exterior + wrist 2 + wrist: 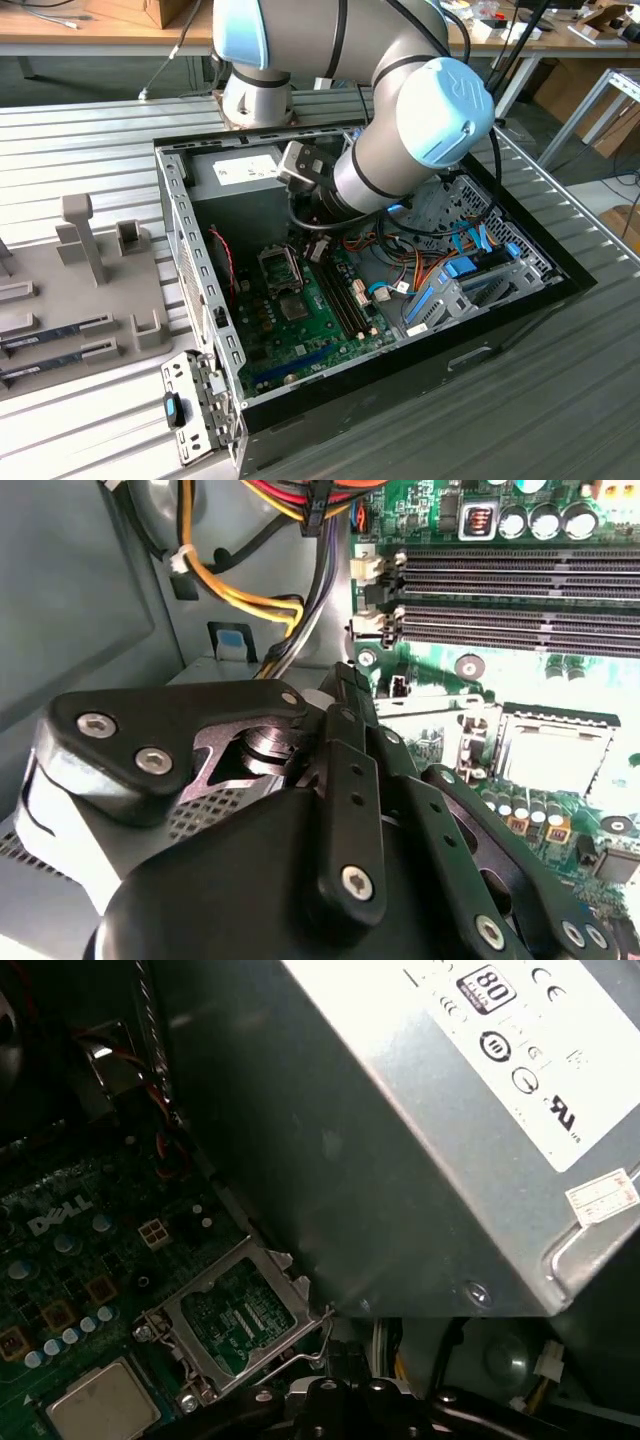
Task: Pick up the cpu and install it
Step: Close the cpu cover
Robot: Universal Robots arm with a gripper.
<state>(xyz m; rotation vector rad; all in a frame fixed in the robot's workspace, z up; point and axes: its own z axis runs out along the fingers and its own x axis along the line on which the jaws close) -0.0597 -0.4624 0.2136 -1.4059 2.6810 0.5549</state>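
While the arm reaches down into the open computer case, the gripper hangs low over the green board, close beside the grey power supply box. Its fingers look pressed together, and nothing is held between them. The cpu is not in the gripper. It lies flat in its socket on the board, with the silver top facing up, and in both wrist views it is apart from the gripper. The hinged metal frame of the socket stands open, tilted up beside the cpu, so the chip is uncovered. In the first wrist view the black parts of the gripper are just beside this frame; whether they touch it I cannot tell. Long dark memory slots run next to the socket. Yellow and black cables pass between the grey box and the board. The case lies on a ribbed metal table.
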